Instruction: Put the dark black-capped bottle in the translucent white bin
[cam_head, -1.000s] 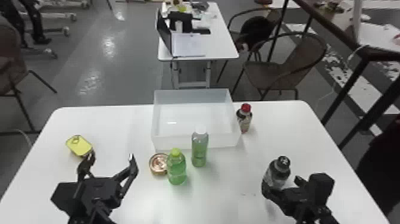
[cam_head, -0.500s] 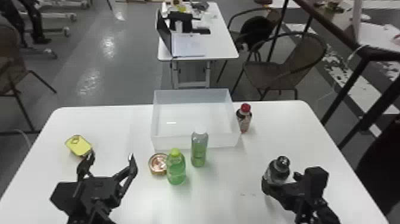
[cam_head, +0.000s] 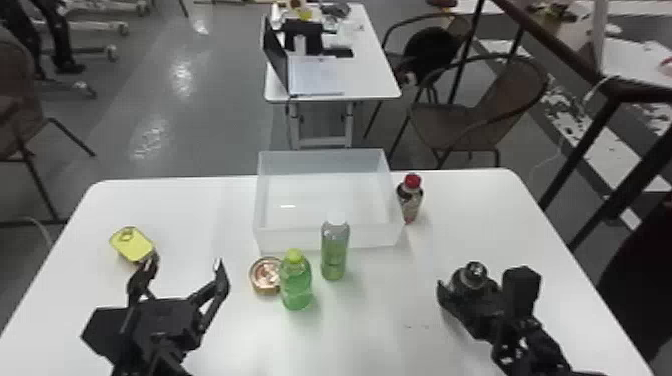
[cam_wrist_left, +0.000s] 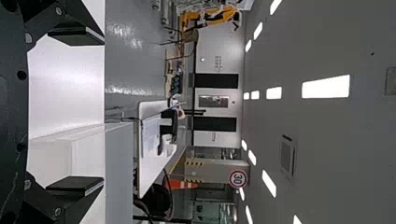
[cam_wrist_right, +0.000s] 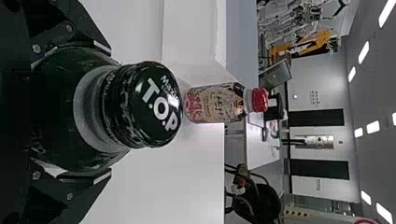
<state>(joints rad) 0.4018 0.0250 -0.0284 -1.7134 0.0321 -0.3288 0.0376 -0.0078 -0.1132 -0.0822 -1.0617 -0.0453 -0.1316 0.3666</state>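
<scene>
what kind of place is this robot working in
Probably a robotics lab or workshop, perhaps part of a larger hall: a yellow-orange robot-like machine stands in the background, a speed-limit style sign and an orange traffic cone are farther off, and a laptop sits on a second table.

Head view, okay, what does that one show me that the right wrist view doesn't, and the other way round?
From the head view: the yellow-topped can, the round copper-coloured tin, two green bottles and the open left hand.

From the right wrist view: ceiling lights, an orange machine and a face-on look at the dark bottle's cap.

In both: the dark bottle in the right hand, the red-capped bottle, the translucent bin and the far table.
</scene>
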